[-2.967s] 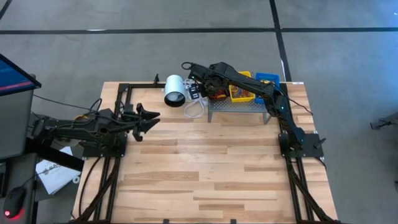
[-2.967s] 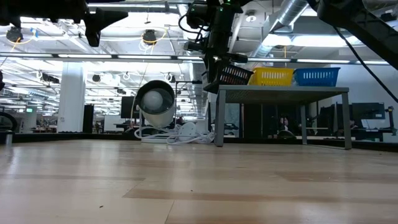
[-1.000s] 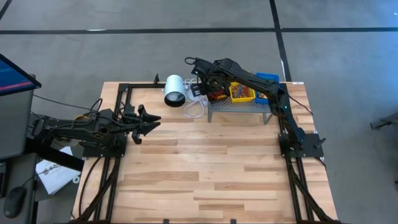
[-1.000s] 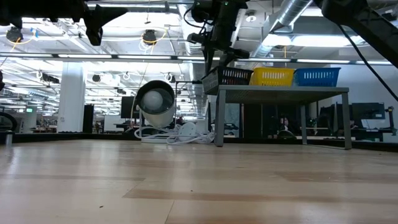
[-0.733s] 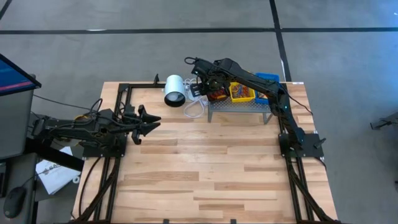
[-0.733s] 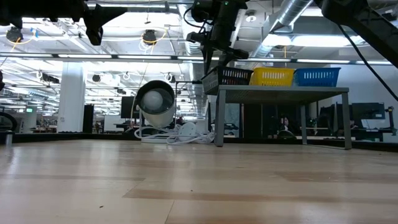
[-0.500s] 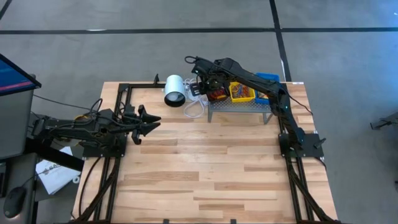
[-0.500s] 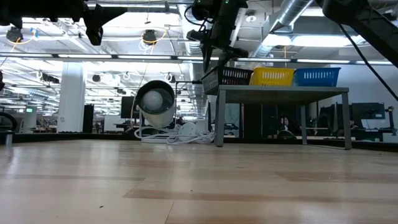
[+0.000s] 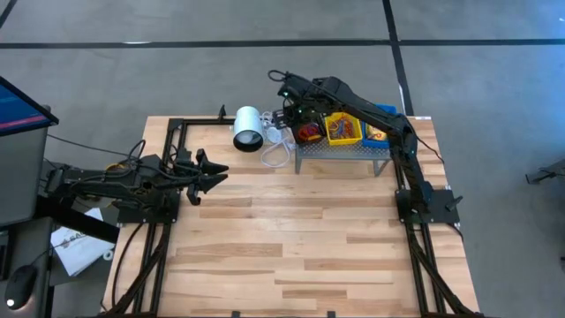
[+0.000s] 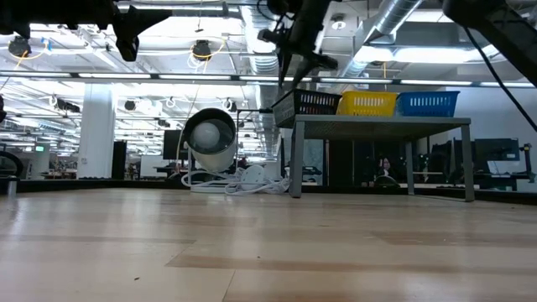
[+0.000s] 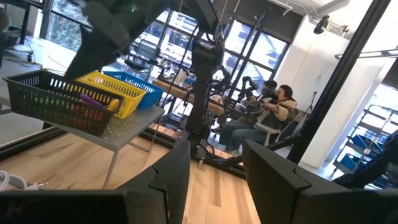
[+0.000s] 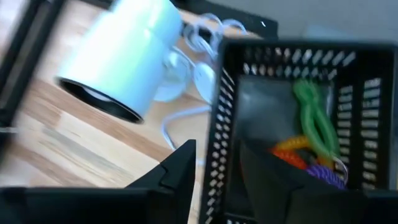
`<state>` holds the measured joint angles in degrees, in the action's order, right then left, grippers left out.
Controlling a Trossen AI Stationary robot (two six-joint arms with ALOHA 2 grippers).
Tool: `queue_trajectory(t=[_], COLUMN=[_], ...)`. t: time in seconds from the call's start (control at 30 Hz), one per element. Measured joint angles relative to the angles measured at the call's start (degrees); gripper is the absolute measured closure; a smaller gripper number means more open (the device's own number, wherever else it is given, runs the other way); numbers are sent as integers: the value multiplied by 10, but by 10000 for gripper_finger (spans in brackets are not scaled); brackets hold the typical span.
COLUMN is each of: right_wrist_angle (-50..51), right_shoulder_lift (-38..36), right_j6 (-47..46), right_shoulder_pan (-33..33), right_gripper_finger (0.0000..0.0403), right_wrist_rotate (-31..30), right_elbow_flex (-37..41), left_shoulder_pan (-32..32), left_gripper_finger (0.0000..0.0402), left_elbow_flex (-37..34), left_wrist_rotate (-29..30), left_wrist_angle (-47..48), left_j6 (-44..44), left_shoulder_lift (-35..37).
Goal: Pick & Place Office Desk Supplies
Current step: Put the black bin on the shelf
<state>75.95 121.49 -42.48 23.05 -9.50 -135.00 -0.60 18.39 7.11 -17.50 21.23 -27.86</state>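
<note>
A black mesh tray (image 9: 309, 134) stands on the left end of the grey rack (image 9: 340, 148). It holds green (image 12: 314, 118), orange (image 12: 292, 149) and purple (image 12: 323, 171) rubber bands. My right gripper (image 9: 291, 115) hangs open above the tray's left wall (image 12: 221, 155). In the low view the right gripper (image 10: 289, 63) stands clear over the tray's rim (image 10: 309, 92). The yellow tray (image 9: 342, 131) and the blue tray (image 9: 378, 124) hold more small supplies. My left gripper (image 9: 207, 168) waits open over the table's left side.
A white cylinder (image 9: 249, 128) lies on its side left of the rack, with its white cable (image 9: 275, 155) coiled by the rack's leg. Black frame rails (image 9: 177, 124) run along the far-left corner. Bare wooden table (image 9: 291, 230) spreads in front of the rack.
My right gripper has risen from the black tray's left wall and drawn a little toward the far edge. The tray, tilted in the gripper's hold three seconds ago, has stood level on the rack through the last second.
</note>
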Motion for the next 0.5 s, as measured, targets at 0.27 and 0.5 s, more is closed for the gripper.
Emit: queue_trajectory(t=[0.27,0.5], right_wrist_angle=[-109,-148], right_shoulder_lift=[-16,-2], right_j6=[53,81], right_shoulder_pan=[-14,-20], right_gripper_finger=[320,394], right_wrist_rotate=[4,3], right_elbow_flex=[0,1], left_shoulder_pan=[0,0], left_gripper_finger=[259,259], left_elbow_flex=[0,0], left_wrist_rotate=[0,0], left_wrist_angle=[0,-7], left_j6=[0,0], left_shoulder_lift=[0,0])
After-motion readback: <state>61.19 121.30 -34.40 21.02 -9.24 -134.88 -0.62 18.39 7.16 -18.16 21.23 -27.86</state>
